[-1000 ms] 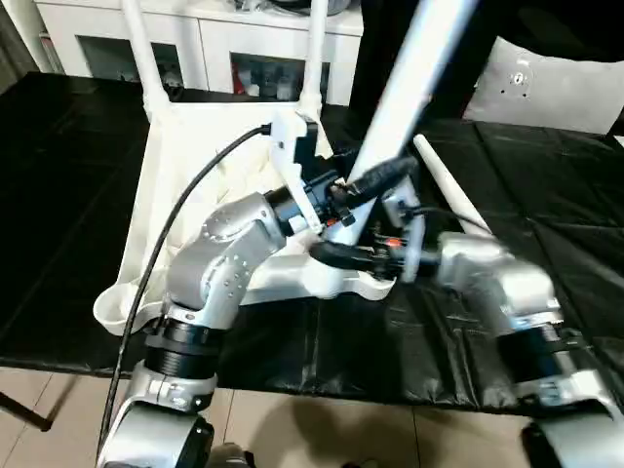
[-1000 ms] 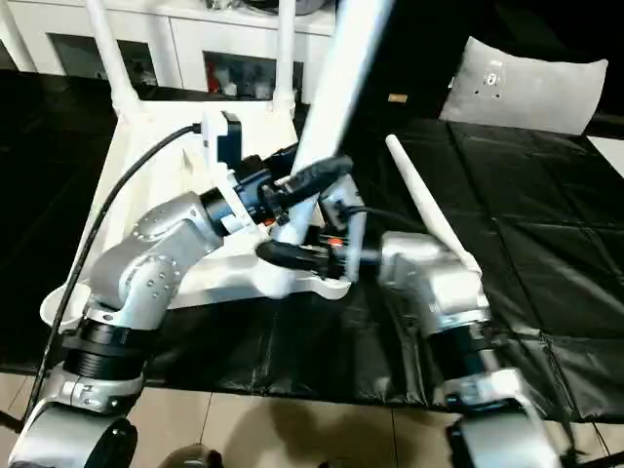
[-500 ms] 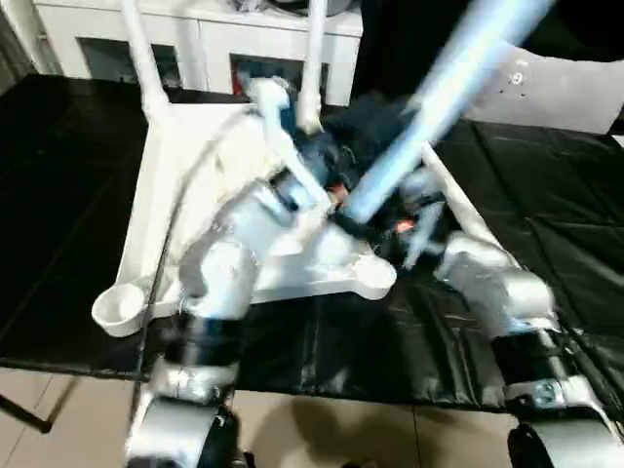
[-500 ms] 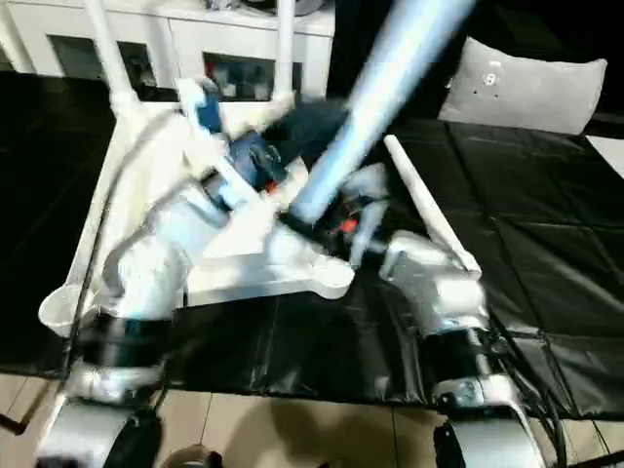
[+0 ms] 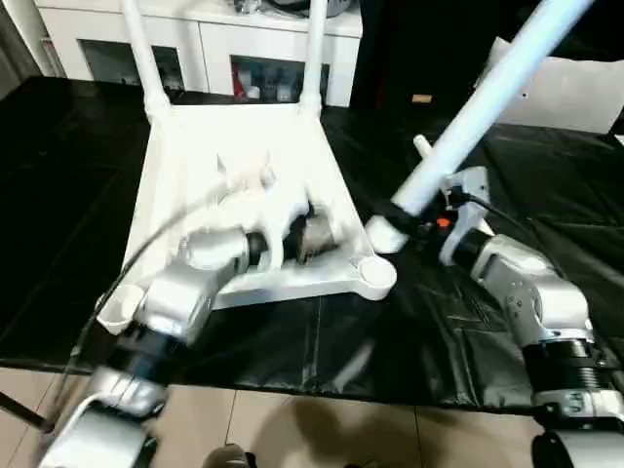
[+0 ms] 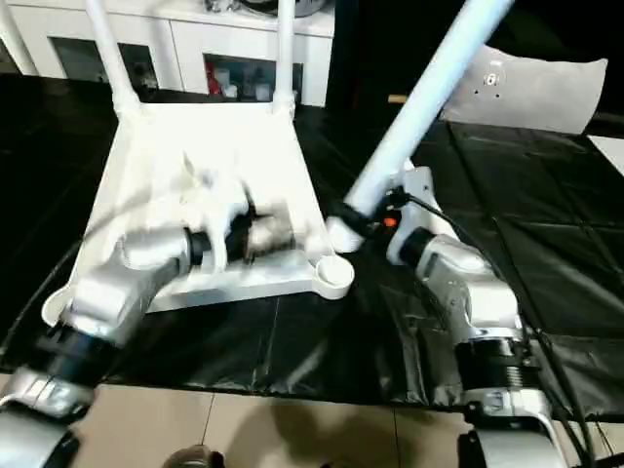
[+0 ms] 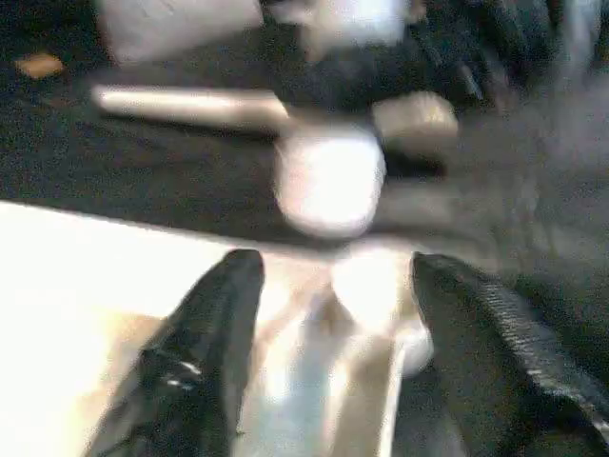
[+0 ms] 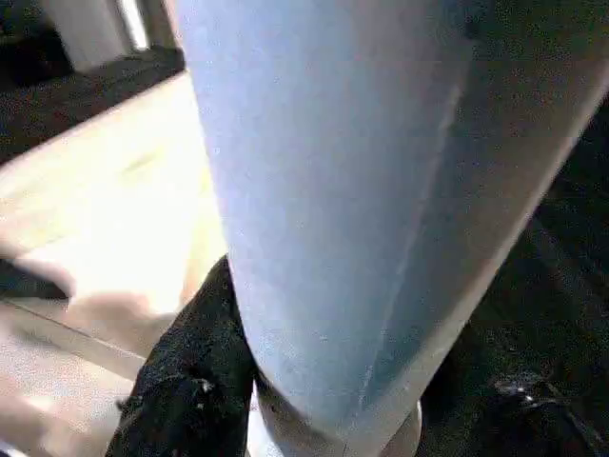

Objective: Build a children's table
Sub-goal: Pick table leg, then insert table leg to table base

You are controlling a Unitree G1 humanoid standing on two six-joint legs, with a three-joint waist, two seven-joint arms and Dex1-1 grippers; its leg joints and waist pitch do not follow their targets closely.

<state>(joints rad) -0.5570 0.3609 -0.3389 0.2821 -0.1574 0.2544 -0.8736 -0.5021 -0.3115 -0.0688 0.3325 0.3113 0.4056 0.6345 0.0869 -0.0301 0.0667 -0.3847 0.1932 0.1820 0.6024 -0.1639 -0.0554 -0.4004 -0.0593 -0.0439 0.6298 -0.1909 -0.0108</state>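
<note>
Right gripper (image 5: 405, 216) clamped a long white leg (image 5: 487, 97) near its thick end, the leg slanting up and away, its base just beside the upturned table top's (image 5: 185, 166) empty near corner socket (image 5: 375, 276). Left gripper (image 7: 328, 324) hovered with fingers (image 7: 205, 343) spread, empty, over the ribbed underside on the black table (image 5: 58, 195). Two legs (image 5: 139, 54) stood in the far sockets.

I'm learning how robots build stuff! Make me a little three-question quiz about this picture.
1. True or false: the right gripper holds a table leg.
2. How many legs already stand in the upside-down tabletop? A) two B) four C) none
3. Fill in: the near right corner socket is ____ (empty or filled).

Key: 1 true, gripped near its thick end. 2 A, both at the far corners. 3 empty.
</note>
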